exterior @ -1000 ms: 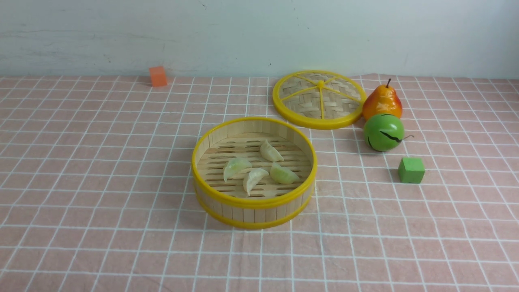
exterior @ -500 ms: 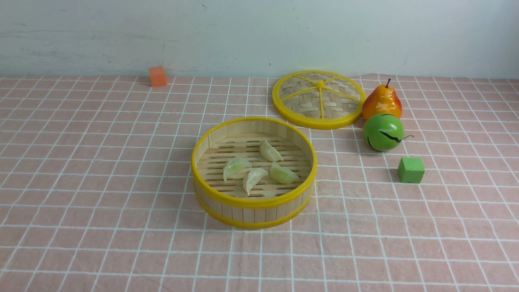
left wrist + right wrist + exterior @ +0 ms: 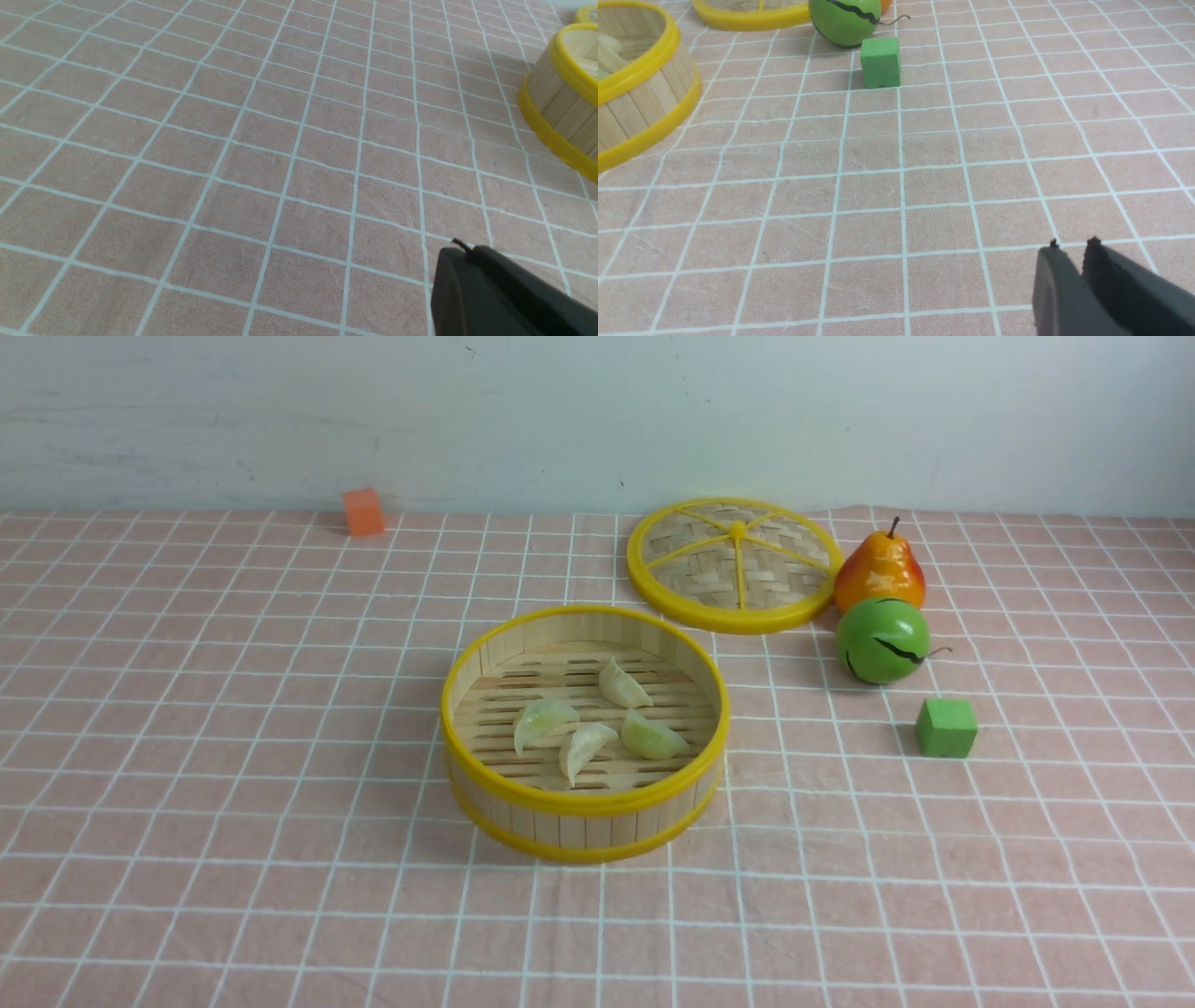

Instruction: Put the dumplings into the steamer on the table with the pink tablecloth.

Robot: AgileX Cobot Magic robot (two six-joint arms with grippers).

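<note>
I count all four dumplings (image 3: 585, 725) lying on the slat floor of the steamer (image 3: 584, 803), mid-table on the pink tablecloth (image 3: 233, 756), so I judge the job done. My left gripper (image 3: 462, 254) is closed, my right gripper (image 3: 1073, 247) slightly parted; both are empty and away from the steamer.

The table is wholly covered by the pink tablecloth (image 3: 233, 728), gridded with thin white lines. On the cloth stand the steamer (image 3: 585, 803) near the middle, a woven lid (image 3: 734, 566) behind it to the right, a pear (image 3: 880, 569) and a green fruit (image 3: 883, 640) beside the lid, a green cube (image 3: 947, 727) nearer, and an orange cube (image 3: 363, 511) far back left.
</note>
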